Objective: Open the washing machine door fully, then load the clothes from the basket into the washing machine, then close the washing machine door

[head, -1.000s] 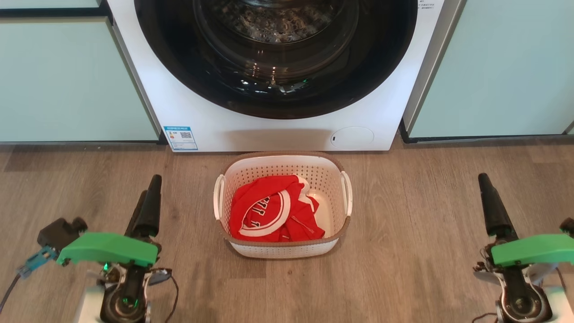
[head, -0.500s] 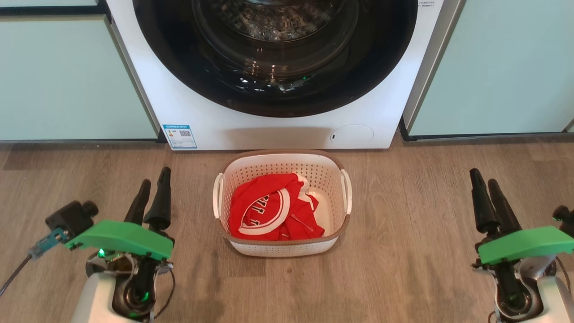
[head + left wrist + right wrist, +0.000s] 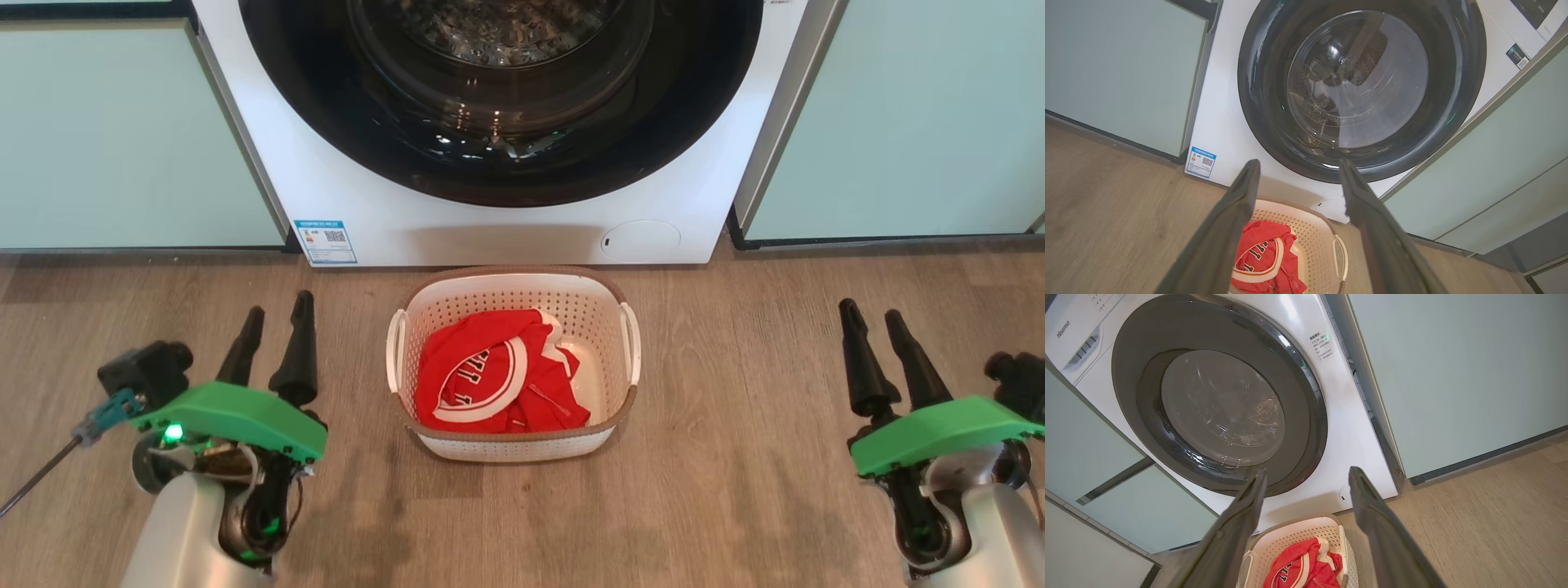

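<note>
Change since a second ago: both arms had crept forward and their wrists had rolled, so each pair of fingers, overlapped before, showed side by side. The whole head view had also slid a little, which reads as the camera moving; the basket and machine had not been shifted.
Left gripper: long dark fingers spread apart with nothing between them, hovering over the wood-grain plank floor left of the basket, well apart from it.
Right gripper: fingers likewise spread and empty, over the floor well to the right of the basket.
Door: the large round washing machine door, with its glossy black rim and bulging clear glass, lay flush against the front in both wrist views. It looked closed and no finger touched it.
Machine: the white front-loading washing machine stood between pale mint-green cabinet panels, with a small blue label sticker low on its left.
Basket: the small cream-white perforated plastic basket with a brown rim sat on the floor just in front of the machine.
Clothes: the bright red clothes with white trim lay bunched inside the basket, towards its left side.
Done: nothing yet, by the look of it.
Left: open the door fully, load the clothes, and close the door.
</note>
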Motion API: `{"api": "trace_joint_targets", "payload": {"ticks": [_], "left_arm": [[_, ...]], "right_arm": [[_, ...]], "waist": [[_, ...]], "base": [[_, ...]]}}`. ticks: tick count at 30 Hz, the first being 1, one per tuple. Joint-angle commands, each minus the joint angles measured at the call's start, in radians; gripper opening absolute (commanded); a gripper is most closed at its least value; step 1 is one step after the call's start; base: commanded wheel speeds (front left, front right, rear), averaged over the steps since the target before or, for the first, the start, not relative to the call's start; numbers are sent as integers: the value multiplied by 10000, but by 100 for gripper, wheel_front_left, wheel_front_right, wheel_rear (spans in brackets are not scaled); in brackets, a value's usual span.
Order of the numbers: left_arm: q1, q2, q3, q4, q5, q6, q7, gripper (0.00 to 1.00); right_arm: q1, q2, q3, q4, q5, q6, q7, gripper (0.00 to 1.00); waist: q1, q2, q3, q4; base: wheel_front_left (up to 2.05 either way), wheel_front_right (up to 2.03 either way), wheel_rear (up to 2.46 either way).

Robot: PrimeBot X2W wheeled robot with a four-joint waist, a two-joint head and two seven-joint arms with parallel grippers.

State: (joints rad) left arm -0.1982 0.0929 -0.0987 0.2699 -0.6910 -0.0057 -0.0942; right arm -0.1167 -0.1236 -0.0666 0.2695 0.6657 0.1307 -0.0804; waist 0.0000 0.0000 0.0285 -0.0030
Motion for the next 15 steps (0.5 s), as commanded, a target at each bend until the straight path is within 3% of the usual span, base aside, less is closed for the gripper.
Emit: {"api": "trace_joint_targets", "payload": {"ticks": [1,15], "left_arm": [[-659,280,116,-241,480,84,-184,100],[-911,422,-25,257,2038,576,-593,100]], "right_arm": [[-660,-190,157,-254,-493,0,-156,100],[-886,-139,553,99,-2083,0,-539,100]], "waist": [[0,0,12,-8],[0,0,37,-57]], "base": [[0,0,0],[0,0,0]]}}
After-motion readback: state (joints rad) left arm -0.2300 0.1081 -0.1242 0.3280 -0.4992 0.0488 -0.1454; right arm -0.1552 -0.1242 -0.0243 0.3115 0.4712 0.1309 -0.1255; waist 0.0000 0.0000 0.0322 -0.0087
